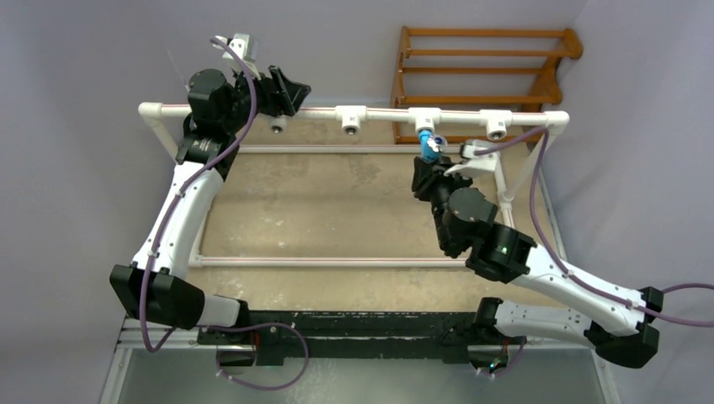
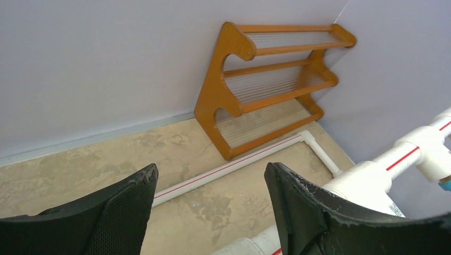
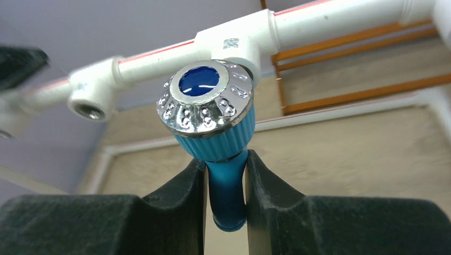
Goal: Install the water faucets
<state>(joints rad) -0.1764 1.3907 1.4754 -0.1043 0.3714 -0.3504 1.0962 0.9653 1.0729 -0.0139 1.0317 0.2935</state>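
Note:
The blue water faucet (image 1: 430,148) hangs from the third white tee fitting (image 1: 425,120) on the far pipe rail (image 1: 383,112). In the right wrist view its chrome-rimmed knob (image 3: 205,109) faces the camera, in front of that tee (image 3: 234,45). My right gripper (image 3: 226,159) is shut on the faucet's bent blue spout (image 3: 227,191), one black finger pressed on each side. From above, the right gripper (image 1: 429,167) sits just below the faucet. My left gripper (image 1: 290,88) hovers open over the rail's left part, with nothing between its fingers (image 2: 133,207).
Three more tee fittings (image 1: 277,124) (image 1: 351,118) (image 1: 497,126) on the rail show bare sockets. A wooden rack (image 1: 484,71) leans in the far right corner. The white pipe frame (image 1: 337,262) borders the tan floor; the walls stand close behind.

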